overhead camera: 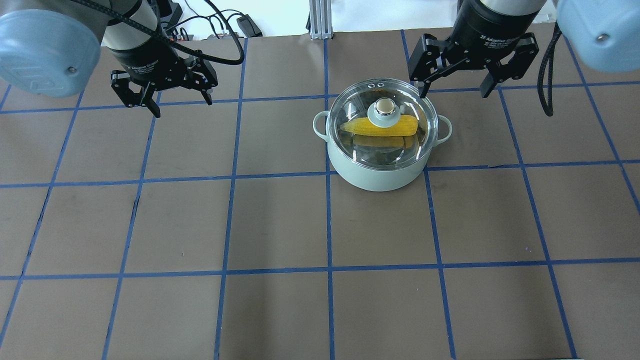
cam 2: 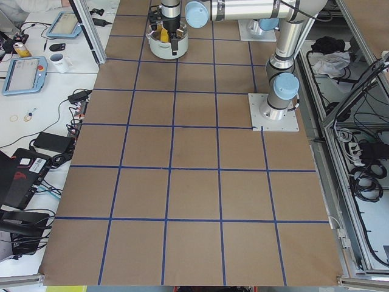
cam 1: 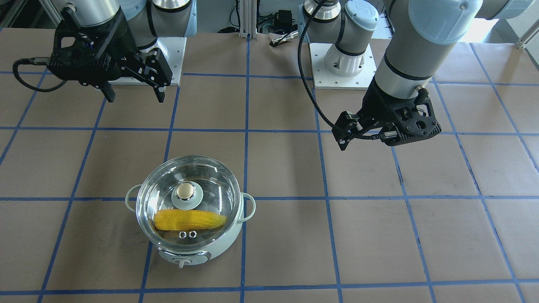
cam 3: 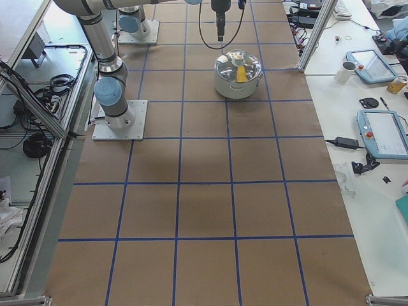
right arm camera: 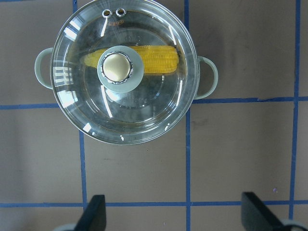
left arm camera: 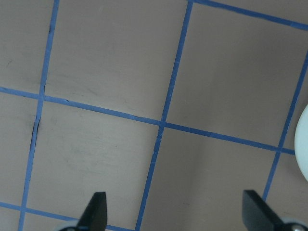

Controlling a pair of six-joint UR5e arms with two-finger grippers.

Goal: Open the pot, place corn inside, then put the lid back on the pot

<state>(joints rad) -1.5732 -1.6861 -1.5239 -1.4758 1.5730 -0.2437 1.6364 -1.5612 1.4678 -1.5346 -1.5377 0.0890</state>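
The pale mint pot [overhead camera: 380,175] stands on the table, right of centre in the overhead view. The clear glass lid [overhead camera: 395,147] sits closed on it, its gold-topped knob [overhead camera: 384,107] upright. The yellow corn [overhead camera: 360,126] lies inside, seen through the glass. My right gripper [overhead camera: 455,92] is open and empty, raised beyond the pot; its wrist view shows the lid [right arm camera: 144,115] and the corn [right arm camera: 156,57] below it. My left gripper [overhead camera: 181,106] is open and empty, far to the left over bare table. In the front-facing view the pot [cam 1: 219,252] is at the lower left.
The table is brown paper with a grid of blue tape lines [overhead camera: 327,225]. The arm bases [cam 1: 341,63] stand at the robot's edge. The left wrist view shows only the pot's rim [left arm camera: 303,144] at its right edge. Side benches hold tablets and cables [cam 3: 382,131].
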